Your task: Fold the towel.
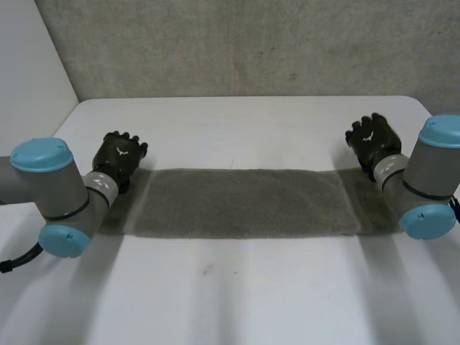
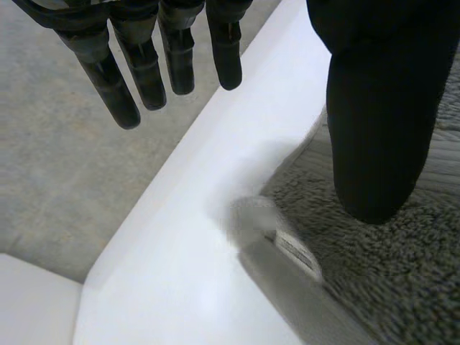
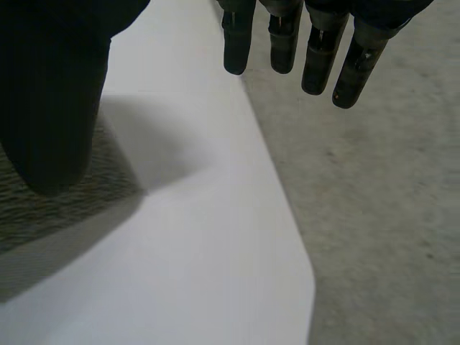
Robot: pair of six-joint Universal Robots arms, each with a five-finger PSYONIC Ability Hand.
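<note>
We look down on a white tabletop [image 1: 237, 302] set against a rough grey wall [image 1: 251, 43], with a dark grey towel [image 1: 244, 203] lying across it as one long flat strip.
In the head view the left hand [image 1: 118, 157] sits at the towel's far left corner and the right hand [image 1: 372, 138] at its far right corner. Each has straight fingers held apart from the thumb and grips nothing; neither touches the cloth. The left wrist view adds the towel's looped pile, a small white label [image 2: 296, 251] on its edge near the thumb's tip, and the grey wall [image 2: 65, 165] beyond the tabletop's edge. The right wrist view adds the tabletop's rounded corner.
</note>
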